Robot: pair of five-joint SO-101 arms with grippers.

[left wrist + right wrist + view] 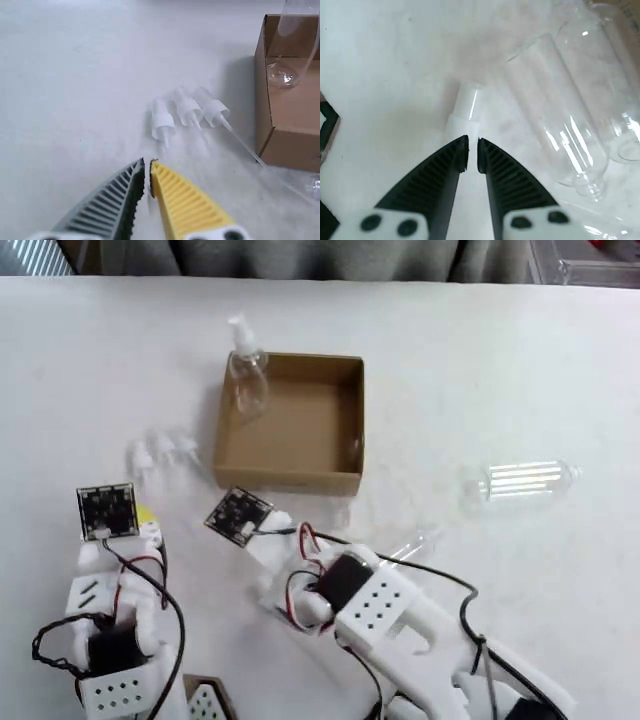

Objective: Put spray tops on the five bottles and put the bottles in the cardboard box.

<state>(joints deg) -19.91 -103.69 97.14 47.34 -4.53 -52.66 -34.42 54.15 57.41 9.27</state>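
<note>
The cardboard box (290,430) sits mid-table. A clear bottle with a spray top (246,365) leans in its far left corner; its base (285,75) rests on the box floor. Another clear bottle (522,480) lies on the table to the right. Three loose spray tops (187,112) lie left of the box (287,110). My left gripper (147,175) is shut and empty, just short of them. My right gripper (470,152) is shut on a white spray top (466,107), low over the table in front of the box. Clear bottles (570,115) lie beside it.
A clear bottle (415,543) lies beside the right arm (400,615). Both arms take up the table's near edge. A clear plastic container (590,260) stands at the far right corner.
</note>
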